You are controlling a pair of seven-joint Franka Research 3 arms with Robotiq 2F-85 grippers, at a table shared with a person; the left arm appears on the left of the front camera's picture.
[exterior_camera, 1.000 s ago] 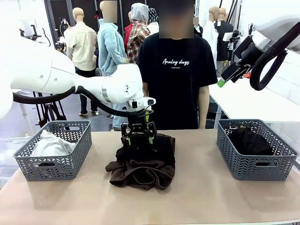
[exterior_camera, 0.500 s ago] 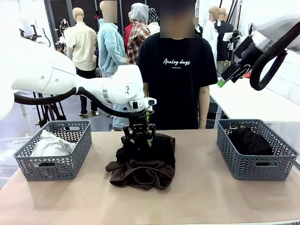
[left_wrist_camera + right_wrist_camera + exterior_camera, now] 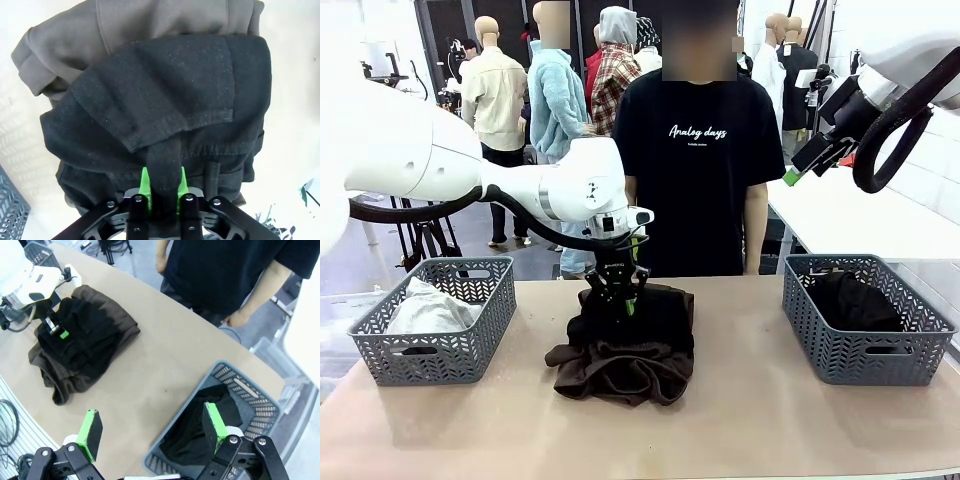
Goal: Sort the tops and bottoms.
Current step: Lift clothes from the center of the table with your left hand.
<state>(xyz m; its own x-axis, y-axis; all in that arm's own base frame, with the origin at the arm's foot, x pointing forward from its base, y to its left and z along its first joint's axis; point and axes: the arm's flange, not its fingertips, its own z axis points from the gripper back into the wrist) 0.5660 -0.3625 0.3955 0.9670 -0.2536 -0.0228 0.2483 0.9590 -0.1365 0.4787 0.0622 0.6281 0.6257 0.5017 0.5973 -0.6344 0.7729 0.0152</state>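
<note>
Black bottoms (image 3: pixel 165 100) — a fold is pinched between the left gripper's (image 3: pixel 163 181) pads.
They are stacked on the brown fleece piece (image 3: pixel 620 378); the right gripper (image 3: pixel 152 425) is held wide.

The jaws of the left gripper (image 3: pixel 163 176) have closed onto the black bottoms (image 3: pixel 165 100).

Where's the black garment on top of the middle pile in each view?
Front view: black garment centre, under the left hand.
Left wrist view: black garment mid-frame, a fold between that hand's pads.
Right wrist view: black garment upper left.
Shared landmark: brown fleece piece beneath it.
</note>
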